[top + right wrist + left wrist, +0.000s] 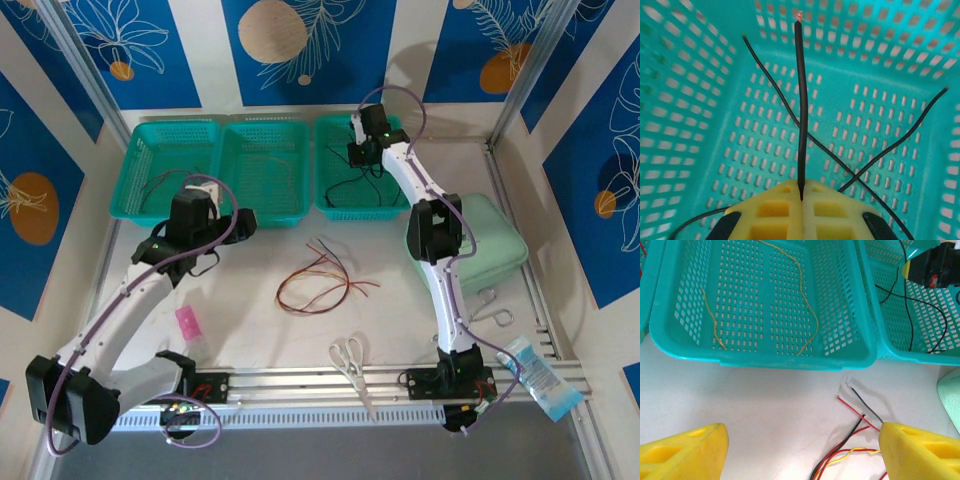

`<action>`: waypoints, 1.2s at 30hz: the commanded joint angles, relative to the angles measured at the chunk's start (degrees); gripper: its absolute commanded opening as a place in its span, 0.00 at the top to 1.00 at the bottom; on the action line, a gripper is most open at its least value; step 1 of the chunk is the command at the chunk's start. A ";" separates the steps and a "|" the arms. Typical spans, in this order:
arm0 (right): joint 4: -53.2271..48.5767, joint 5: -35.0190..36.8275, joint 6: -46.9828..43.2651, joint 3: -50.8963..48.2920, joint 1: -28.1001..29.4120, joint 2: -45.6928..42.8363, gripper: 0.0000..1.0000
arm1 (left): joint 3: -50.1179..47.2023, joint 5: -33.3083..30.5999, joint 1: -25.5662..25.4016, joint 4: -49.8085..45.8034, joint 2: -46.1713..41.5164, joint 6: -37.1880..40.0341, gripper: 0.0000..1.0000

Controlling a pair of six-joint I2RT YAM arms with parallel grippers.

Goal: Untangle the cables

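Note:
A loose tangle of red, black and yellow cables [315, 282] lies on the white table in front of the trays; its ends [860, 412] show at the lower right of the left wrist view. My left gripper [222, 242] [800, 450] hovers open above bare table just left of the tangle, its right fingertip [920, 452] over the strands. My right gripper [362, 150] [801, 200] is above the right tray [335, 205], shut on a black cable [801, 100] that sticks straight out from the jaws. More black cables [880, 155] cross on that tray's floor.
The middle tray [240, 205] [765, 360] holds two yellow cables [807, 300]; the left tray [135, 205] holds thin dark and red ones. Scissors [352, 362], a pink packet [188, 322], a mint lid [495, 240], a metal tool [490, 305] and a blue tube [540, 375] lie nearby.

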 commanded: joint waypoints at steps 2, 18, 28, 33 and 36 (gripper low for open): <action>-9.39 -0.98 0.16 6.13 -0.57 4.09 1.00 | -1.87 -0.76 -0.65 -2.04 -2.63 -1.18 0.21; -12.57 -1.91 -1.08 10.15 -0.61 -7.41 0.24 | -0.47 -2.40 -4.17 -5.66 -2.52 -0.42 0.20; -19.15 9.10 8.15 -10.68 2.20 -34.09 0.24 | 0.47 -3.06 -8.26 -7.03 -1.81 0.60 0.19; -10.77 6.10 10.96 -39.17 3.43 -55.48 0.24 | -0.13 -3.62 -11.60 -8.14 -1.85 -0.37 0.19; -7.70 1.95 14.79 -53.60 3.68 -65.84 0.24 | -0.95 -4.42 -13.80 -6.91 -2.02 -1.45 0.19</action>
